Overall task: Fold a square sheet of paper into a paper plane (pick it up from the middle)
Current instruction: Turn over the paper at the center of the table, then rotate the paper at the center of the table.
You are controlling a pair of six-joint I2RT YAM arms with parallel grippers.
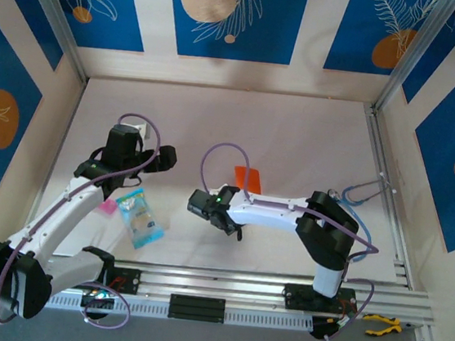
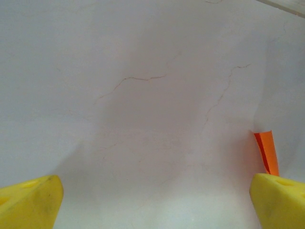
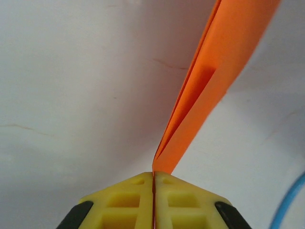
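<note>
Right end effector (image 3: 153, 174) pinches orange paper (image 3: 214, 71) — wrist view reveals folds; left end effector (image 2: 156, 186) spread.

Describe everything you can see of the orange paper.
The orange paper is thin, plain and bright, folded lengthwise into a narrow layered strip with sharp creases. Its pointed end sits in the seam of the shut right gripper, and the rest extends away from the fingertips over the white table. From above, the right arm partly hides it.

The orange paper (image 3: 214, 86) looks thin, matt, sharply creased; right claw (image 3: 153, 175) is matt yellow plastic.
</note>
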